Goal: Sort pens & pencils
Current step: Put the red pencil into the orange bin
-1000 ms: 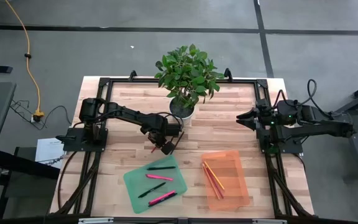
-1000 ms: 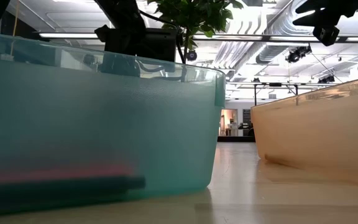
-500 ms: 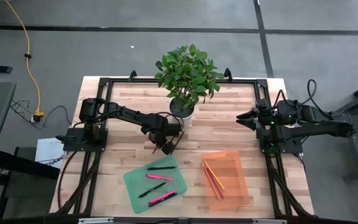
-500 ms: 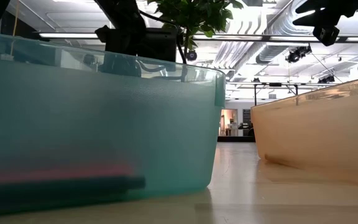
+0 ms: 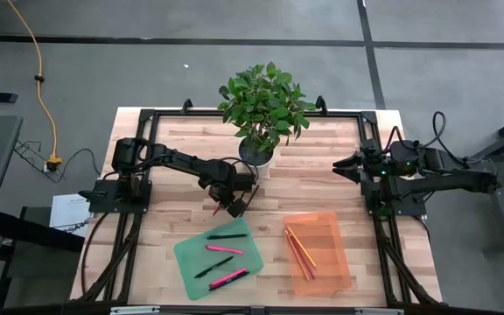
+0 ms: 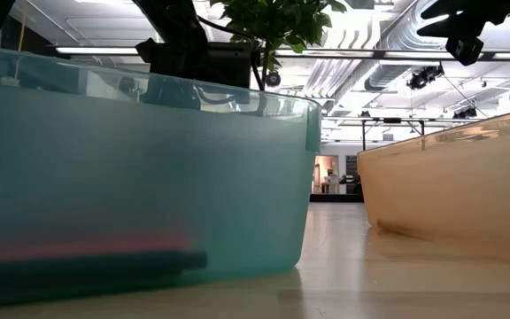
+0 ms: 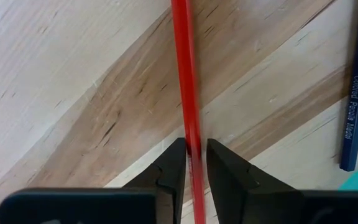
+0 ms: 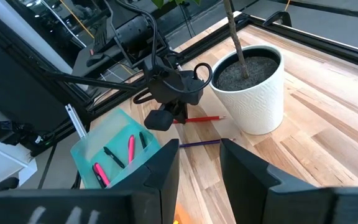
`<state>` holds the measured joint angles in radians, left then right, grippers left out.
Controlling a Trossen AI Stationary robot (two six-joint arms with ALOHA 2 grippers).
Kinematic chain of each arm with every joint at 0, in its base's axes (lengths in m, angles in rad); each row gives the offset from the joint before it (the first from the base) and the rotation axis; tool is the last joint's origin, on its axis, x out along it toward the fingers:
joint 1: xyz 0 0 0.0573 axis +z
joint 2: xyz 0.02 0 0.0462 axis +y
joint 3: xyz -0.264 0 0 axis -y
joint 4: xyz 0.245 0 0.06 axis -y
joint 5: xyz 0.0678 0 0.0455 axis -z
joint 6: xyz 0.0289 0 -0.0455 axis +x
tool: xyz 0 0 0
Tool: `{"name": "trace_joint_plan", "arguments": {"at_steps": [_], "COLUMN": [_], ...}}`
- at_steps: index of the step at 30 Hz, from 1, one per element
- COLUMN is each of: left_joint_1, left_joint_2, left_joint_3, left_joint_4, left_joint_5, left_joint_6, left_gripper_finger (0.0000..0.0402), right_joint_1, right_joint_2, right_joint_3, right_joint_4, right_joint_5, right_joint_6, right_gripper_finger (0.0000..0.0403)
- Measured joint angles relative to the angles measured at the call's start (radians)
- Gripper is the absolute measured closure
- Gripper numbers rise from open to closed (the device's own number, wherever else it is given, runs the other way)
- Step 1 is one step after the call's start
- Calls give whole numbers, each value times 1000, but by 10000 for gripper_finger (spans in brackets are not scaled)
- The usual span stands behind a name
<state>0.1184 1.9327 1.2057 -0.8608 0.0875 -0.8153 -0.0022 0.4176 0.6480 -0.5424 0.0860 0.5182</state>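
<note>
From above, a pale wooden table (image 5: 322,184) stands on grey floor, with a potted plant (image 5: 263,109) at its far edge. A teal tray (image 5: 188,260) holds pink and black pens (image 5: 224,249); an orange tray (image 5: 329,262) holds pencils (image 5: 299,248). The left gripper (image 5: 226,203) reaches low over the wood beyond the teal tray; the right gripper (image 5: 341,164) waits near the right edge.

At table height, both trays fill the foreground, ceiling lights and ducts behind.

The left wrist shows narrow fingers (image 7: 169,171) astride a red pencil (image 7: 186,93), a blue pencil (image 7: 355,106) nearby.

The right wrist shows its fingers (image 8: 160,171) parted, holding nothing.
</note>
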Motion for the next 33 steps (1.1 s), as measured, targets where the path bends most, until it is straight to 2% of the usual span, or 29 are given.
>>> {"name": "trace_joint_plan", "arguments": {"at_steps": [9, 18, 23, 33], "left_joint_1": [0, 0, 0, -15], "left_joint_2": [0, 1, -7, -51], "left_joint_3": [-1, -1, -3, 26], "left_joint_4": [0, -1, -1, -25], "left_joint_5": [0, -1, -2, -20], "left_joint_6": [0, 3, 19, 59], "left_gripper_finger": [351, 395, 383, 394], "right_joint_1": [0, 0, 0, 0], "right_joint_2": [0, 0, 0, 0], "right_joint_3": [0, 0, 0, 0], "right_joint_4": [0, 0, 0, 0], "right_joint_5": [0, 0, 0, 0], "right_joint_6": [-1, -2, -2, 4], "right_gripper_finger": [295, 295, 295, 295]}}
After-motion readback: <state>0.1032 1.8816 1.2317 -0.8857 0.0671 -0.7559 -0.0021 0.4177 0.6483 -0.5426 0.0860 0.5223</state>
